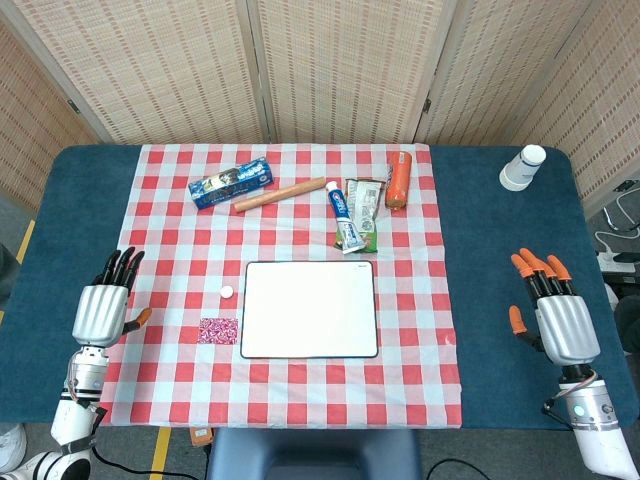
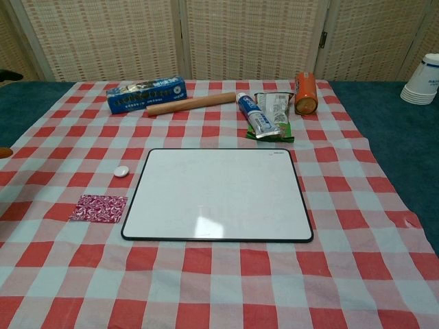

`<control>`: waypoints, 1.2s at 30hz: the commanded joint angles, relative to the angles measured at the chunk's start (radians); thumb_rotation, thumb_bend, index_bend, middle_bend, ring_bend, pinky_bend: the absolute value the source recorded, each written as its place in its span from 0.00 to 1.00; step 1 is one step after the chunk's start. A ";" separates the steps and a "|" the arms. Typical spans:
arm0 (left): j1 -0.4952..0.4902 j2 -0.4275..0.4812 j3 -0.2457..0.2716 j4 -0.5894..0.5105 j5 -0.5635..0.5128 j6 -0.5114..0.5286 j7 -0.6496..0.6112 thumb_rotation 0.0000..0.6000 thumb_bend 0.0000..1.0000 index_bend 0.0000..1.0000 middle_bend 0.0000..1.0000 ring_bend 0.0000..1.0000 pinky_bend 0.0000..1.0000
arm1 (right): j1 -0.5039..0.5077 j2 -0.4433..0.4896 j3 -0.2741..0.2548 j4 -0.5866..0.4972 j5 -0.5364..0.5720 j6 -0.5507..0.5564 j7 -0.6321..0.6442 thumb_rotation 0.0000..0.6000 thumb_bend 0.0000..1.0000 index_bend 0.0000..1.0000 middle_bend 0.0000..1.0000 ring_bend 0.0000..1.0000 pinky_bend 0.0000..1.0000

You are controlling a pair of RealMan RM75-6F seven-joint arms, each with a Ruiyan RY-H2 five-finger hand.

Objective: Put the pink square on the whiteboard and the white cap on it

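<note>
Both robot hands are apart from the task's things, at the outer edges of the counter. Left robot hand (image 1: 103, 305), silver-backed with black fingers, hovers at the left border of the checked cloth, fingers spread and pointing away from the robot, holding nothing. Right robot hand (image 1: 555, 305), silver with orange-tipped fingers, hovers above the bare blue surface well right of the cloth, fingers likewise spread and empty.

Between them, the small pink patterned square (image 1: 218, 331) lies flat on the cloth just beside the left edge of the white rectangular whiteboard with a black rim (image 1: 310, 309), apart from it by a narrow gap. The small round white cap (image 1: 227, 292) sits on the cloth a little farther from the robot than the square, near the board's upper left corner, touching neither. The board's face is bare.

Beyond the board lie a blue rectangular box (image 1: 231, 182), a wooden rolling pin (image 1: 280, 194), a white and blue toothpaste tube (image 1: 342, 216) resting on a green snack packet (image 1: 365, 212), and an orange cylinder (image 1: 399, 178) on its side. A stack of white paper cups (image 1: 523, 167) stands at the far right.

The chest view shows the square, cap and board closer and the cups at its right edge, but no clear view of either hand; only the head view shows them.

The red-and-white checked cloth (image 1: 420, 330) covers the middle of the dark blue counter (image 1: 500, 300). Woven folding screens (image 1: 340, 60) stand behind.
</note>
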 commanded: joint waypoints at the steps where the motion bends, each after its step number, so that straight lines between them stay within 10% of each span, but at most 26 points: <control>1: 0.000 -0.001 0.000 0.000 -0.001 -0.001 0.000 1.00 0.22 0.00 0.00 0.00 0.36 | 0.000 0.000 0.000 0.000 0.001 -0.001 -0.001 1.00 0.46 0.00 0.00 0.00 0.00; 25: 0.016 0.049 0.003 -0.066 0.046 0.047 -0.017 1.00 0.22 0.00 0.01 0.12 0.43 | 0.002 0.012 -0.015 -0.006 -0.027 -0.006 0.016 1.00 0.46 0.00 0.00 0.00 0.00; 27: 0.015 0.051 0.006 -0.066 0.057 0.047 -0.035 1.00 0.22 0.00 0.11 0.33 0.60 | 0.000 0.012 -0.017 -0.005 -0.030 -0.003 0.019 1.00 0.46 0.00 0.00 0.00 0.00; 31: 0.000 0.109 0.040 -0.105 0.079 -0.021 -0.047 1.00 0.22 0.12 0.74 0.93 0.98 | -0.007 0.014 -0.018 -0.007 -0.028 0.005 0.024 1.00 0.45 0.00 0.00 0.00 0.00; 36: -0.029 0.214 0.091 -0.201 0.125 -0.107 0.042 1.00 0.23 0.23 0.95 1.00 1.00 | -0.006 0.011 -0.021 -0.007 -0.026 -0.002 0.013 1.00 0.45 0.00 0.00 0.00 0.00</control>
